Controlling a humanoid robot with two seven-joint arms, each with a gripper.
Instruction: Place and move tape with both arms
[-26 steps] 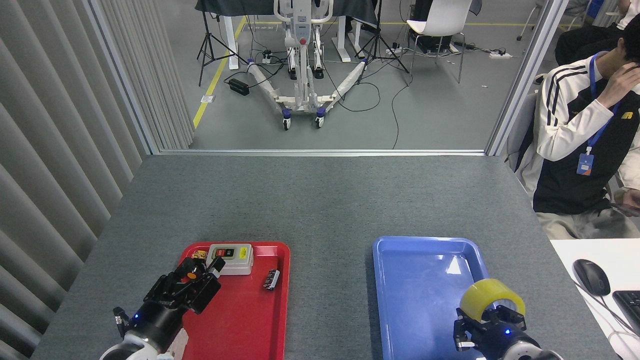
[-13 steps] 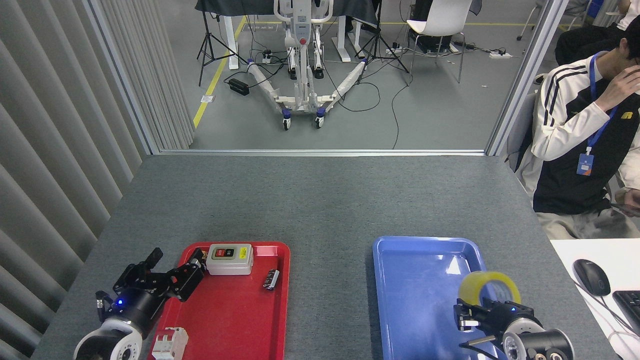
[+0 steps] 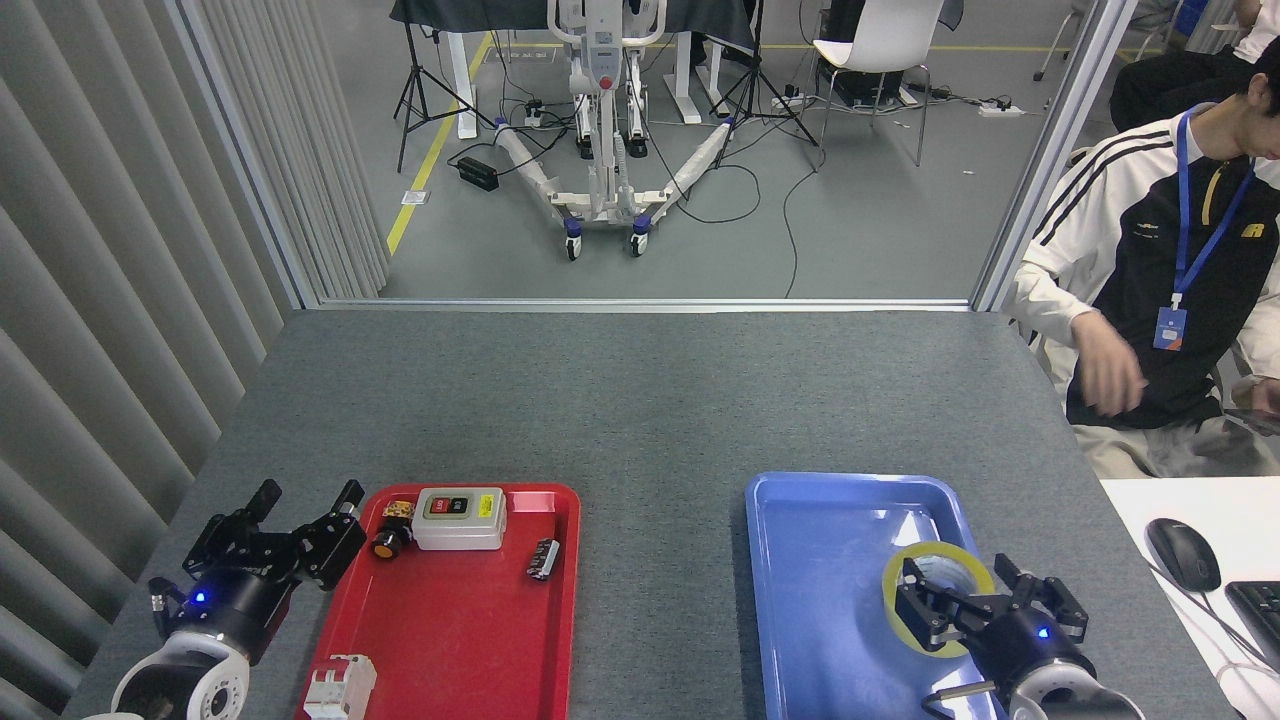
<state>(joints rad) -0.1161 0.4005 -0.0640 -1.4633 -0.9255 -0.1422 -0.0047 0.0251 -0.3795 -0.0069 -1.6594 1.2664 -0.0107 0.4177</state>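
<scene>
- While the grey table [image 3: 640, 400] is taking up most of the head view, two trays are lying side by side on its near part: a red tray [image 3: 480, 640] to the left and a blue tray [image 3: 820, 600] to the right, well apart from each other.
- A person [image 3: 1150, 300] in a black and white jacket with a blue lanyard is sitting past the table's far right corner, one hand hanging blurred in front of the body.
- A white desk [image 3: 1200, 500] with a black mouse [image 3: 1183, 553] is showing at the near right edge.
- The left gripper [image 3: 305, 510] is hovering over the table just left of the red tray, its two black fingers [image 3: 345, 497] standing wide apart and holding nothing.
- The right gripper [image 3: 975, 590] is reaching over the near right part of the blue tray, its fingers spread open; one of them is overlapping the tape's ring, and I cannot tell whether it is touching it.
- The tape [image 3: 937, 598] is sitting in the near right part of the blue tray, its open hole facing up towards the camera and its yellow ring partly hidden by the gripper.
- A grey switch box [image 3: 460, 518] with red and black buttons is resting at the far end of the red tray.
- A white breaker [image 3: 340, 688] is lying at the near left corner of the red tray.
- A small grey and black block [image 3: 543, 558] is lying right of the switch box.
- A small black and orange part [image 3: 390, 530] is lying just left of the switch box.
</scene>
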